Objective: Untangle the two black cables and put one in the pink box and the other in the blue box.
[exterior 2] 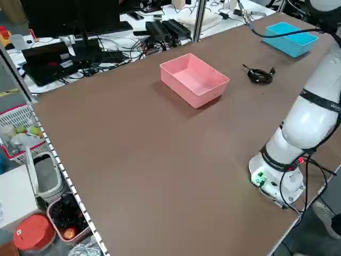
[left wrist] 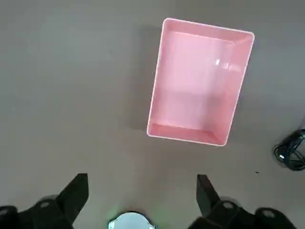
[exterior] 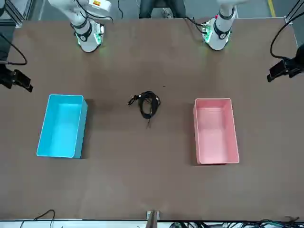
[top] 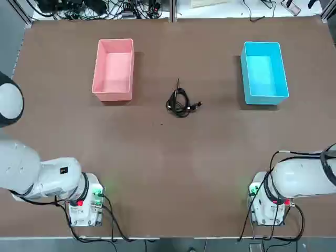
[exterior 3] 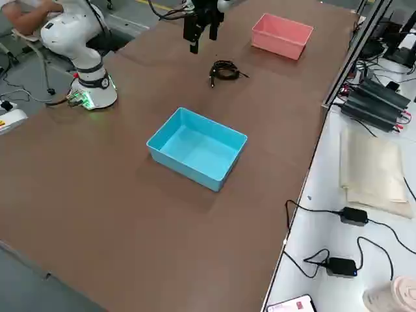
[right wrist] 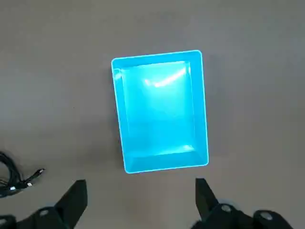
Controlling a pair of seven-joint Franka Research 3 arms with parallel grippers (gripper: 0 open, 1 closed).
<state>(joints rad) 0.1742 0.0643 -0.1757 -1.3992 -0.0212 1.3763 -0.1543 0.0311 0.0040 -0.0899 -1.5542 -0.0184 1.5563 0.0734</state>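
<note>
The two black cables (top: 180, 102) lie tangled in one small bundle at the middle of the brown table, between the two boxes. The empty pink box (top: 113, 71) stands to their left in the top view, and the empty blue box (top: 264, 73) to their right. My left gripper (left wrist: 141, 191) hangs high over the table, open and holding nothing. Its wrist view looks down on the pink box (left wrist: 198, 81) and shows the cables (left wrist: 291, 151) at the frame's edge. My right gripper (right wrist: 139, 196) is likewise raised, open and holding nothing, above the blue box (right wrist: 159, 109), with the cables (right wrist: 12, 179) off to one side.
Both arm bases (top: 84, 202) (top: 268, 202) sit at the table's near edge with thick wires trailing off them. Behind the far edge lie wires and power bricks (top: 105, 6). Bare brown tabletop (top: 173, 157) surrounds the boxes and the bundle.
</note>
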